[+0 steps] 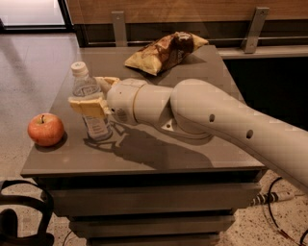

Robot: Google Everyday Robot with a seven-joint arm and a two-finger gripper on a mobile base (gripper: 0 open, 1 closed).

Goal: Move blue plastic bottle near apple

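Jaws of the gripper (89, 93) look slightly open around the blue plastic bottle (85, 88), upright just right of the apple (45, 129). Ease it left gently, low and level, stopping short of bumping the fruit.

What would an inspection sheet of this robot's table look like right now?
Surface: dark table top, level.
Job's things: blue plastic bottle upright, capped, beside the apple, a gap between them.
Clutter: snack bag lying at the table's back.
Grippers: gripper at the bottle's middle, fingers slightly open on either side of it.
Cables: cable on the floor at lower right.
Surroundings: pale floor, wooden wall panel behind.
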